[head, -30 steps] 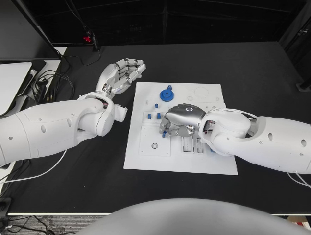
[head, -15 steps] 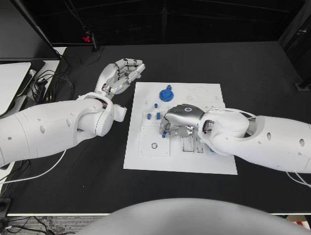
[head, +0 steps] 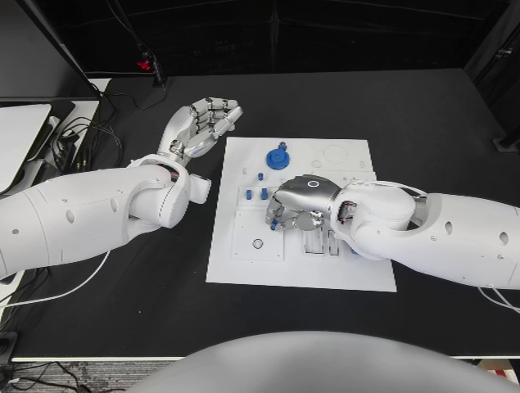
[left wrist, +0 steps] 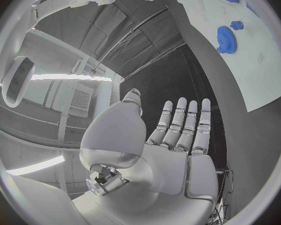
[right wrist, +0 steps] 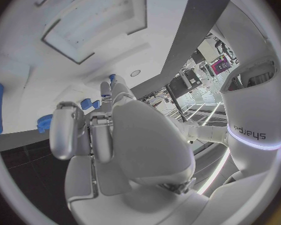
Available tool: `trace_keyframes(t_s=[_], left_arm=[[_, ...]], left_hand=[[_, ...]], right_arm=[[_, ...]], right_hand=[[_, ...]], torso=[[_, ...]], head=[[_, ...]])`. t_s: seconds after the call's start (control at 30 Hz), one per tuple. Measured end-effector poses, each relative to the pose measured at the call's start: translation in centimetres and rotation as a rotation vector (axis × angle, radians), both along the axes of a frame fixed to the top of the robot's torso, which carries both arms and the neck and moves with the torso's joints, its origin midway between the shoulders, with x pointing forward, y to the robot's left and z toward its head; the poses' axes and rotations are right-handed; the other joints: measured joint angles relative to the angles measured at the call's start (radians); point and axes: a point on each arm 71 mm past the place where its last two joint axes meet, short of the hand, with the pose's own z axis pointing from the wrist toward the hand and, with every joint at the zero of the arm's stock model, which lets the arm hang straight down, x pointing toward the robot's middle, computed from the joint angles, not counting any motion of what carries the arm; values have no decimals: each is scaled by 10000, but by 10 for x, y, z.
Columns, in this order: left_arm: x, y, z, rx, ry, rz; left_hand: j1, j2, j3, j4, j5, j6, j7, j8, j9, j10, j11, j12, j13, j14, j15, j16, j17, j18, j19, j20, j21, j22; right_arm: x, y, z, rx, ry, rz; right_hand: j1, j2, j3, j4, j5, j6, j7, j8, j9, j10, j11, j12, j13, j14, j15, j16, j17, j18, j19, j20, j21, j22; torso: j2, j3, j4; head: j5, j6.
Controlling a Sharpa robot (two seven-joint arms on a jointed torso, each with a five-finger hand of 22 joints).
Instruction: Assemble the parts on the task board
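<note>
The white task board [head: 242, 266] lies mid-table. A blue gear [head: 280, 158] stands near its far edge, and small blue parts [head: 256, 194] stand just nearer than the gear. My right hand [head: 302, 202] hovers over the board's middle with its fingers curled down. A small blue part [head: 274, 221] shows at their tips, seemingly pinched, and it appears again as a blue part [right wrist: 112, 77] in the right wrist view. My left hand [head: 206, 121] lies over the black table beside the board's far left corner, fingers straight and holding nothing. The left wrist view shows this left hand [left wrist: 172, 140], the board [left wrist: 253, 70] and the gear [left wrist: 227, 38].
Long recessed slots [head: 316, 243] and a small ring [head: 259, 244] mark the board near my right hand. A pale flat device [head: 2, 143] and loose cables [head: 77, 135] sit at the table's left edge. A red object [head: 147, 63] stands at the back.
The right hand's fingertips have edged very slightly over the board's middle. The left hand has stayed where it was.
</note>
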Motion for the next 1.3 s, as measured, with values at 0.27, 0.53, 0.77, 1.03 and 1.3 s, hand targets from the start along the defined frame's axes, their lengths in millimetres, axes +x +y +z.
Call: trace_keyframes(t_s=[0.27,0.53,0.77,1.03,1.3], left_arm=[[0,0,0,2,-1,4],[0,0,0,1,-1,-2],[0,-1,0,-1,0,-11],[0,-1,0,-17,15,-13],[1,0,0,-46,46,30]], left_hand=[[0,0,0,0,0,0,0,0,0,0,0,0,0,0,0,0,0,0,0,0,0,1],[42,41,0,0,0,0,0,39,0,0,0,-1,1,0,0,0,-14,0,0,0,0,1],[53,52,0,0,0,0,0,50,1,0,0,-1,1,0,0,0,-14,0,0,0,0,2],[53,52,0,0,0,0,0,50,-11,0,0,-1,-8,0,0,0,-17,1,0,0,0,-10],[53,52,0,0,0,0,0,50,-10,0,0,-1,-8,0,0,0,-23,1,36,36,0,-10]], right_arm=[[-1,0,0,24,-10,109],[1,-2,1,422,-53,101],[2,-10,4,1396,-58,-225],[2,-49,18,3112,696,-1553],[20,-104,60,4896,1235,-3270]], right_hand=[[-717,-372,-325,2,1,-745,-82,-519,-47,-574,186,0,0,13,172,0,0,-1,-139,139,-312,0],[-1037,-352,-394,-5,1,-975,-79,-629,-39,-779,253,0,14,-9,223,0,0,1,-209,209,-467,0],[-1081,-307,-394,-5,0,-1078,-63,-629,-19,-722,196,68,36,-9,223,-34,0,0,-210,210,-519,0],[-1794,-127,-521,-57,274,-1319,466,-629,-11,-580,239,307,75,16,272,-444,-1,168,-682,267,-1547,0],[-2359,-35,-831,-173,1007,-1835,561,-196,97,-1193,342,831,183,-69,393,-1210,-95,547,-1379,364,-2903,1]], torso=[[0,-1,1],[1,-2,2],[-2,-3,2],[-12,-7,15],[-21,-13,21]], head=[[0,-1],[4,-26],[-17,-14],[-71,61],[-130,105]])
